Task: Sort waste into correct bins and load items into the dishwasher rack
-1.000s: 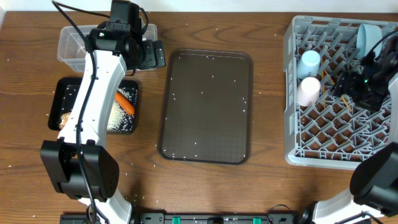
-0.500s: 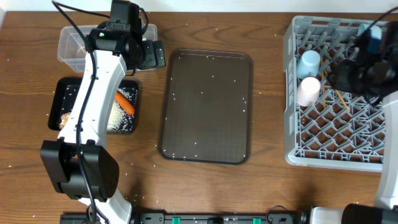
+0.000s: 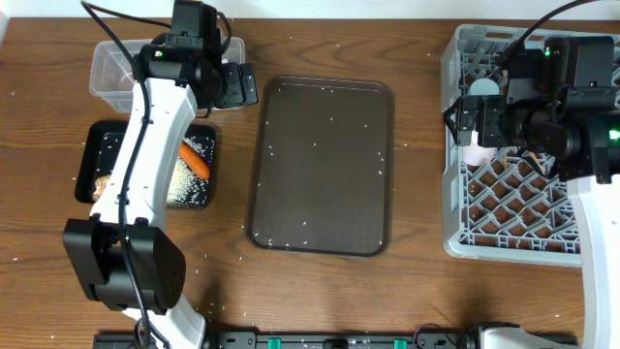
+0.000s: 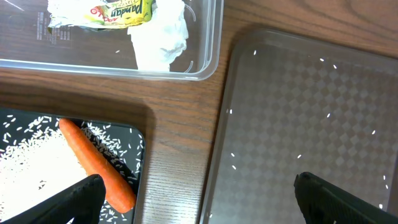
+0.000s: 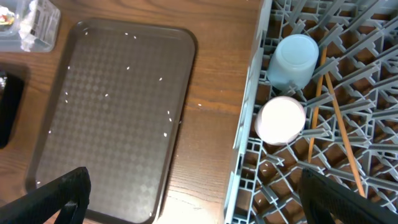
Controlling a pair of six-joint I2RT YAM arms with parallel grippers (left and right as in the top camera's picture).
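The grey dishwasher rack (image 3: 504,247) stands at the right. In the right wrist view (image 5: 249,155) it holds a light blue cup (image 5: 293,59), a pale pink cup (image 5: 281,119) and wooden chopsticks (image 5: 336,112). My right gripper (image 5: 199,205) is open and empty, high above the rack's left edge (image 3: 472,121). The clear tub (image 4: 205,56) holds the foil wrapper (image 4: 118,11) and white tissue (image 4: 161,37). The black tray (image 3: 205,136) holds the carrot (image 4: 96,165), rice (image 4: 25,155) and a brown lump (image 3: 100,182). My left gripper (image 4: 199,205) is open and empty beside the tub (image 3: 237,85). The other blue dish is hidden under my right arm.
The dark brown serving tray (image 3: 325,165) lies in the middle of the table with scattered rice grains on it; it also shows in the left wrist view (image 4: 298,124) and the right wrist view (image 5: 112,112). Loose grains dot the wooden table.
My right arm has risen from the chopsticks in the rack's right part and moved left to the rack's left edge. The left arm has not moved.
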